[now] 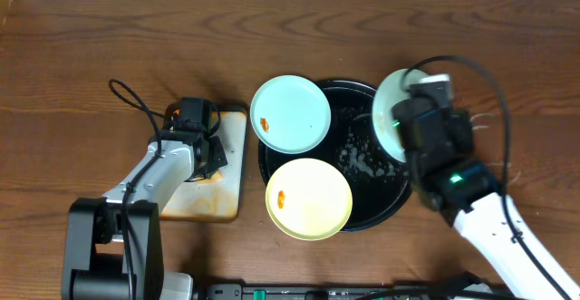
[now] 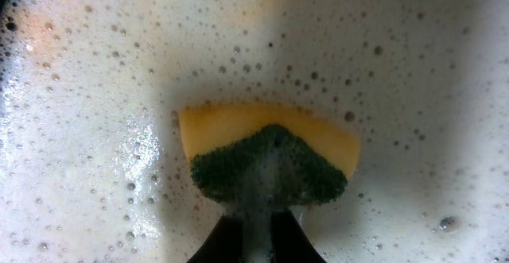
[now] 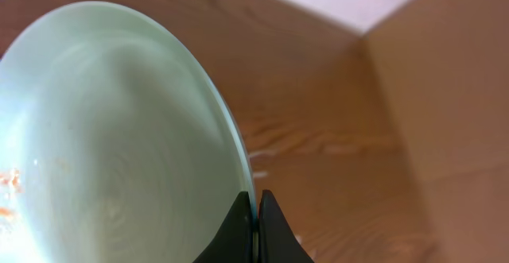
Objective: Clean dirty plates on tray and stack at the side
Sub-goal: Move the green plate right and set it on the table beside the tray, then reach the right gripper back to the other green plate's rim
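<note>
The tray [image 1: 367, 191] sits mid-table. The far plate [image 1: 290, 112] lies over its far left rim and the near plate [image 1: 308, 198] over its near left rim, each partly on the tray. The third plate [image 1: 388, 110] is held tilted above the tray's right edge, its rim pinched in the right gripper [image 3: 256, 215]. Left of the tray lies a small tray [image 1: 227, 196], where the left gripper [image 2: 256, 219] holds a sponge [image 2: 270, 148] in foam [image 2: 95, 136]
</note>
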